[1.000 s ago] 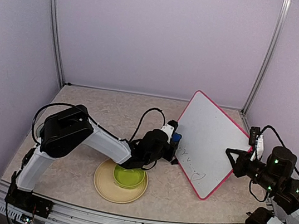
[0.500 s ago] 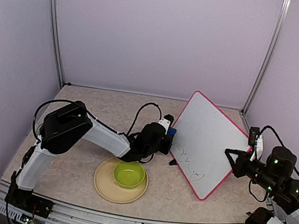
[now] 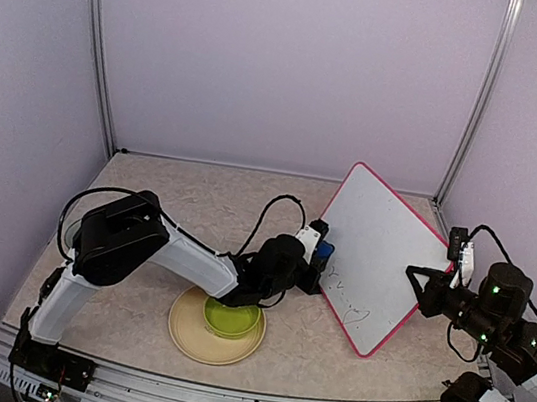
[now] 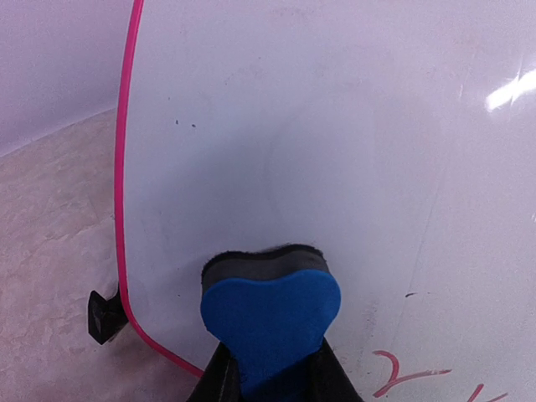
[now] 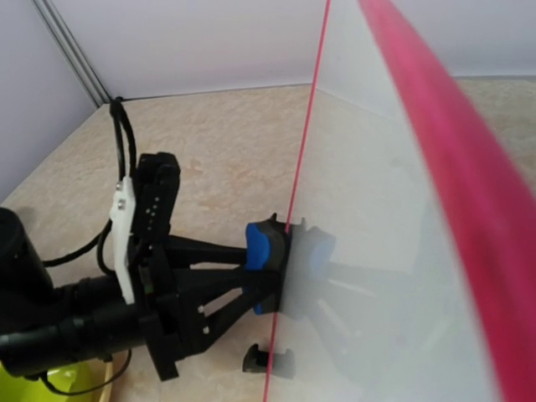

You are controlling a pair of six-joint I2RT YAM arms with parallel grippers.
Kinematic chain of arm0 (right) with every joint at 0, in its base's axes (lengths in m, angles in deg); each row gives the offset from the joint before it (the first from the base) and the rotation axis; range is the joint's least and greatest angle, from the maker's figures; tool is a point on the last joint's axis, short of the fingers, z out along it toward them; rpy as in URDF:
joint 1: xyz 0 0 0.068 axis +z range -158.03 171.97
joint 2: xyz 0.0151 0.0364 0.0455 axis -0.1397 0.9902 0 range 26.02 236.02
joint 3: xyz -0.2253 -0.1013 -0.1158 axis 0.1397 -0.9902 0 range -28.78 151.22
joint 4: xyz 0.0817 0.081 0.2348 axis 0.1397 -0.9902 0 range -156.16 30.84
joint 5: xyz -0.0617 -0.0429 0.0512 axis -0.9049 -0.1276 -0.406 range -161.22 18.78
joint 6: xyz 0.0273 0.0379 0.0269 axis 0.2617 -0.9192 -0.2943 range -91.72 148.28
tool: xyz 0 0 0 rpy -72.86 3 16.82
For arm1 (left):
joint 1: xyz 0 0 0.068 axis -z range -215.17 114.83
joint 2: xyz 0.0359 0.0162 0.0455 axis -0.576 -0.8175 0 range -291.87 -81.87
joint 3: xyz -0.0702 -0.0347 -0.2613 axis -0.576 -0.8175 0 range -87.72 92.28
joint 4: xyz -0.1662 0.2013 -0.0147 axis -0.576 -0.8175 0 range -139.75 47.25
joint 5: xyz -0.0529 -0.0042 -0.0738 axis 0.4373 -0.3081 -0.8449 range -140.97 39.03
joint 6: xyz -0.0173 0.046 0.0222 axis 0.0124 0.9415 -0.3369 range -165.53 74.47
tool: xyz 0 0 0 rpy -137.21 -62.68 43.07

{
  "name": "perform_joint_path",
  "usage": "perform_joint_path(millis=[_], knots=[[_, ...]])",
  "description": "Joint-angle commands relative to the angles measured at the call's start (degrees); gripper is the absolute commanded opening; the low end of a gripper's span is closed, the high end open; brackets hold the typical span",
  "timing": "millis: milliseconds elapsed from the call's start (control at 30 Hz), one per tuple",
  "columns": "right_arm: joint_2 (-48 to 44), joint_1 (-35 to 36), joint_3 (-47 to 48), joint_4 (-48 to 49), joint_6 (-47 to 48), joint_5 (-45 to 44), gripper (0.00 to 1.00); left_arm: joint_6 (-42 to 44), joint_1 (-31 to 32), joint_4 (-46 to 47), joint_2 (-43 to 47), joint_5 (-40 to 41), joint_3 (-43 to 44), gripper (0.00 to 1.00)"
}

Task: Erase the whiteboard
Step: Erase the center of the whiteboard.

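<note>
The whiteboard (image 3: 378, 248), white with a pink-red frame, stands tilted on the table at the right. Faint handwriting (image 3: 347, 302) remains near its lower corner. My left gripper (image 3: 318, 259) is shut on a blue heart-shaped eraser (image 4: 270, 311), whose dark felt is pressed against the board's lower left area near the frame (image 4: 124, 193). Reddish marks (image 4: 402, 377) lie just right of the eraser. My right gripper (image 3: 428, 286) is shut on the board's right edge and holds it up. In the right wrist view the frame (image 5: 427, 167) is close and blurred, and the eraser (image 5: 266, 247) touches the board.
A cream plate (image 3: 184, 335) with a green bowl (image 3: 231, 317) sits on the table under the left arm's forearm. A small black foot (image 4: 105, 314) of the board rests on the tabletop. Walls and metal posts (image 3: 478, 101) enclose the space.
The left gripper with the eraser drew back to the left off the board's edge, then came back right and down onto the board's lower left area. The right arm barely moved.
</note>
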Motion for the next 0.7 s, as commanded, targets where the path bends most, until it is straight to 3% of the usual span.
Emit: perform_joint_path(millis=[0,167,333,667], knots=[[-0.88,0.21,-0.07,7.59,-0.23,4.03,0.0,1.6,2.49,2.97,0.05,-6.02,-0.83,0.0],[-1.45,0.18,-0.06,6.86,-0.23,3.84,0.0,1.39,1.6,2.18,0.44,-1.35,-0.72,0.0],[-1.82,0.16,-0.08,6.58,-0.14,3.82,0.0,-1.59,-1.77,-6.0,-0.6,7.32,3.3,0.0],[-1.09,0.19,-0.23,7.21,-0.01,3.79,0.0,0.56,-3.68,-5.01,-0.81,4.63,2.44,0.0]])
